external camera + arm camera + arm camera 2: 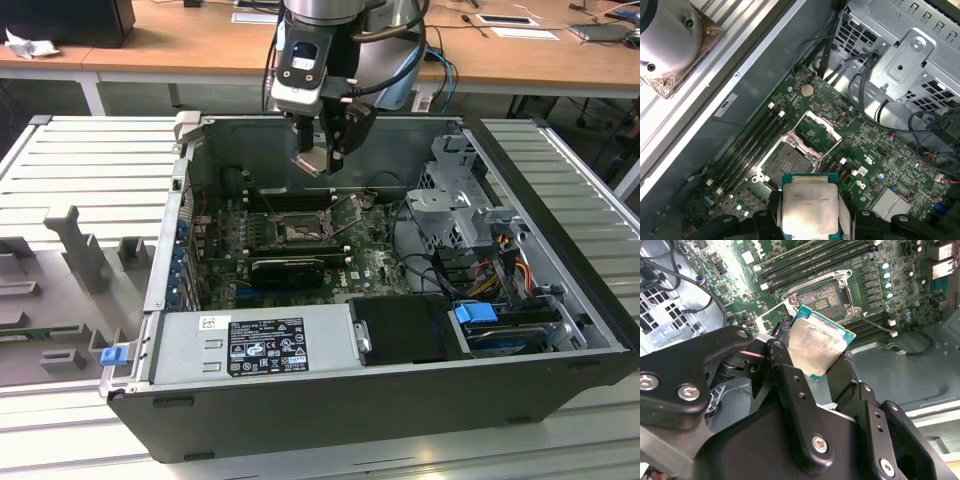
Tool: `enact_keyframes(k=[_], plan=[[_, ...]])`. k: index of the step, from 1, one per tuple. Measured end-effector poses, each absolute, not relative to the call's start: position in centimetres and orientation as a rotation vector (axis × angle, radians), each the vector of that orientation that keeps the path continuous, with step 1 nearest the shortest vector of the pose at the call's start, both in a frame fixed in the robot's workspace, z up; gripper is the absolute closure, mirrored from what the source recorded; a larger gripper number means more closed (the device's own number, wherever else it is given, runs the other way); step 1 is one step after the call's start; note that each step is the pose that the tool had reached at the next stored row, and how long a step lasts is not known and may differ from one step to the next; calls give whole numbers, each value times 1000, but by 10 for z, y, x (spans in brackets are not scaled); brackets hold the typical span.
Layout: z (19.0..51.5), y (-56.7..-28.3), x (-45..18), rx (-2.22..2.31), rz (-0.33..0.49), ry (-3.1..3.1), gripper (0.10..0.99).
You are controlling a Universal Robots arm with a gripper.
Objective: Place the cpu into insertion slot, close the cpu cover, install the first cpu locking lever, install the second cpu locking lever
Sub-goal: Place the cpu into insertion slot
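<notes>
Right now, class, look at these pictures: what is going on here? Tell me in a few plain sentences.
The robot arm's gripper is shut on the cpu, holding it by its edges above the motherboard inside an open computer case. The insertion slot below is empty, and the cpu cover stands swung open beside it. The cpu is not yet seated.

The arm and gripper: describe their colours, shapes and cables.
The arm ends in a silvery-grey round wrist, with black cables looping beside it. The gripper has a pale grey block body with a black panel; its fingers are matte black jointed links fastened with silver screws.
</notes>
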State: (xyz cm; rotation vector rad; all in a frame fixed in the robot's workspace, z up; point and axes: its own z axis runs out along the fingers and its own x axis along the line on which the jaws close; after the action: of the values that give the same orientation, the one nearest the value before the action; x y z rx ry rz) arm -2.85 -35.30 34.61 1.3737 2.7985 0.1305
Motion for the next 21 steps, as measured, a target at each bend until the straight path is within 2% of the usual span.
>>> enact_keyframes(k=[21], plan=[[344,-352,-29,1510,128,2722,549]])
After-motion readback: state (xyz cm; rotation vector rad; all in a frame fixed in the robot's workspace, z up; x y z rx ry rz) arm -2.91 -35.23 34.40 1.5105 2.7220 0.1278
